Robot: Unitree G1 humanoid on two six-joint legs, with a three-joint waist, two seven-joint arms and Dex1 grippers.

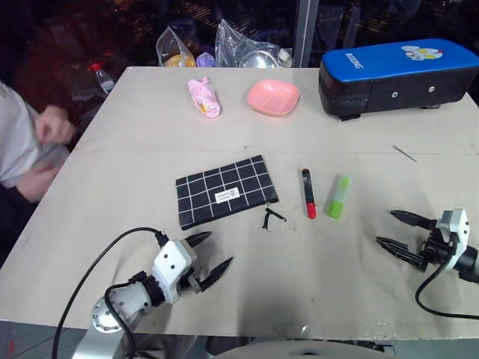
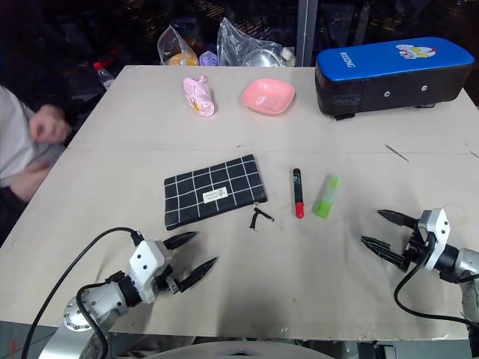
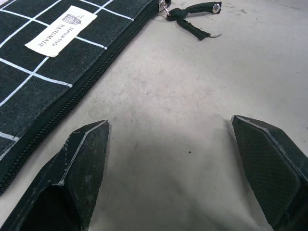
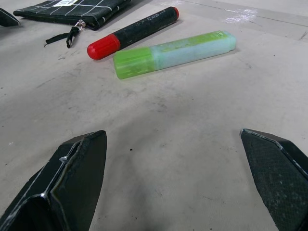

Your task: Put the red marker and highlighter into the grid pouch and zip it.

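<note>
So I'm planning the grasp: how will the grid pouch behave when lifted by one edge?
The grid pouch looks like thin fabric lying flat, so it will probably sag and fold. It seems empty, so likely light. Its zipper pull would probably dangle loose.

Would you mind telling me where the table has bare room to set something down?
Bare patches: the near strip between the left gripper and right gripper; the middle band between the grid pouch and the pink bowl. Crowded: pouch, red marker and highlighter lie close together; the far edge holds the blue-topped case.
</note>
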